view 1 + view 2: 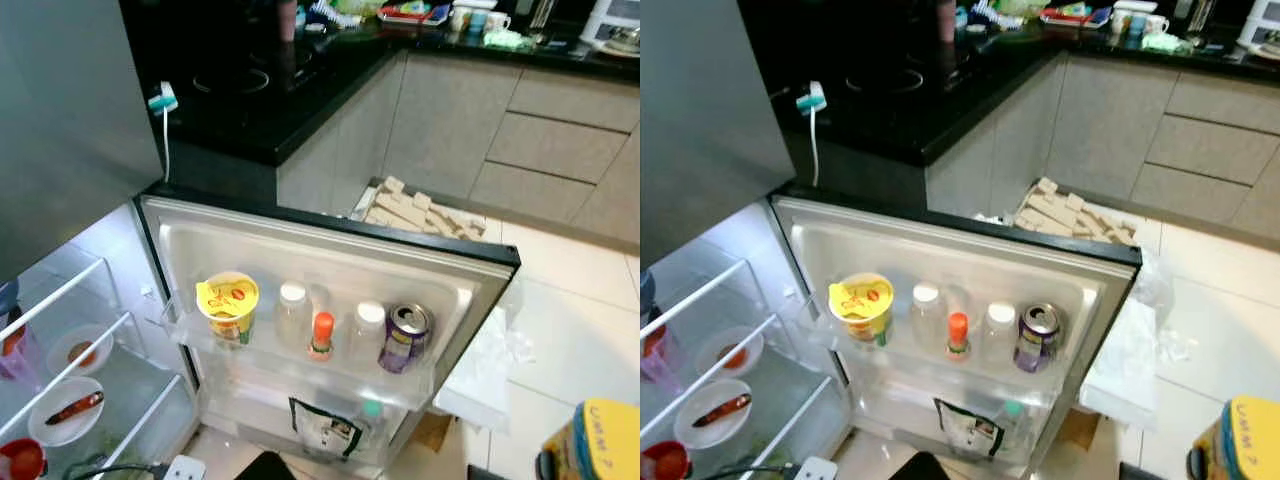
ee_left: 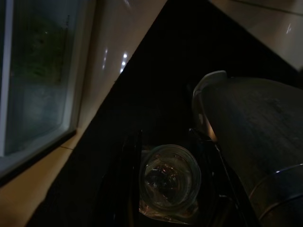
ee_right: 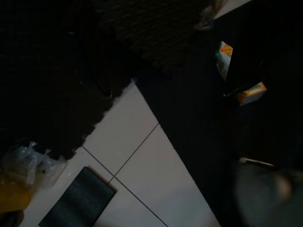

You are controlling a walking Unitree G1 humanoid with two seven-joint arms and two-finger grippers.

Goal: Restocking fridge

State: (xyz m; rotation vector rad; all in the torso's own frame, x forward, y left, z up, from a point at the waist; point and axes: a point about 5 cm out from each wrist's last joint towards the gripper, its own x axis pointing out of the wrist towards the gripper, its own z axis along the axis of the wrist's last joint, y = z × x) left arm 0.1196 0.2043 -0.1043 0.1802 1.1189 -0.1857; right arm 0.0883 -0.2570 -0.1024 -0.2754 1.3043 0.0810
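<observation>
The fridge (image 1: 70,120) stands on my left, its grey upper door shut and its lower door (image 1: 330,250) swung wide open toward me. Beyond it a black counter (image 1: 270,90) runs along to the far right, above beige cabinets (image 1: 540,140); a white plug and cable (image 1: 164,105) hang at its near left edge. The floor (image 1: 580,330) is pale tile, and a tray of light wooden blocks (image 1: 420,212) lies on it just behind the door's top edge. A white bag (image 1: 480,370) sits on the floor right of the door.

Inside the fridge, on the left, white wire shelves (image 1: 70,330) hold two bowls (image 1: 65,410) with red food.

The door shelf (image 1: 300,355) carries a row: a yellow cup (image 1: 228,305) on the left, then a clear white-capped bottle (image 1: 291,315), a small orange-capped bottle (image 1: 321,335), another white-capped bottle (image 1: 368,328), and a purple can (image 1: 402,338) on the right. A printed pouch (image 1: 325,428) sits in the bin below.

A yellow carton (image 1: 600,440) shows at the near right corner.

My left gripper (image 2: 170,189) pinches a clear glass jar (image 2: 169,177) between its black fingers (image 2: 130,179), seen end-on in the dark left wrist view, above the tiles and beside a window-like pane (image 2: 38,75).

My right gripper (image 3: 241,71) hangs in shadow over the tiles, its fingers empty. A dark mat (image 3: 78,198) lies on the floor there.
</observation>
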